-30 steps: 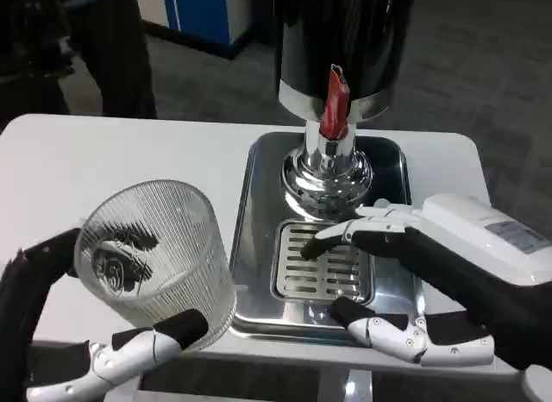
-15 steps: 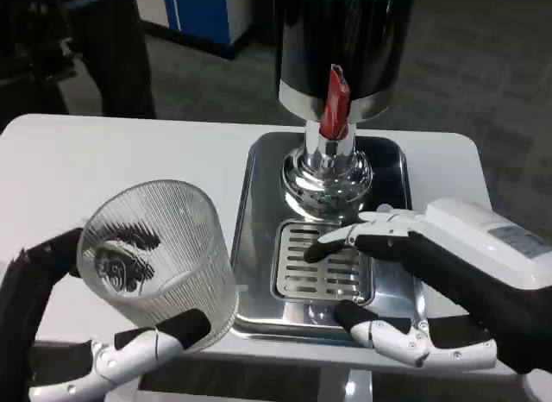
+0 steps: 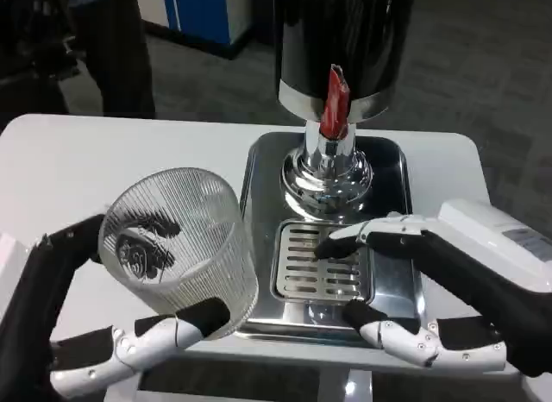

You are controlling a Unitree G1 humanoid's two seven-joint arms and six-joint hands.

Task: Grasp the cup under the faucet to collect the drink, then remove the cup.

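Nearest me, my left hand (image 3: 82, 333) grips the cup (image 3: 181, 247), a clear ribbed glass tumbler, round and tilted so its mouth faces the camera. A white and black finger wraps beneath it and a black one runs along its far left side. The cup sits to the left of the tray, over the white table (image 3: 86, 160), its right edge just overlapping the tray's left rim.

My right hand (image 3: 431, 290) hovers released over the right side of the tray, fingers spread and curved, grasping nothing, the upper fingertips above the grate.

The slotted metal grate (image 3: 310, 277) is rectangular and lies sunk in the polished steel tray (image 3: 259, 186). Beyond it stands the dispenser's chrome base (image 3: 328, 173), with a red tap lever (image 3: 335, 100) on the glossy black body (image 3: 341, 31).
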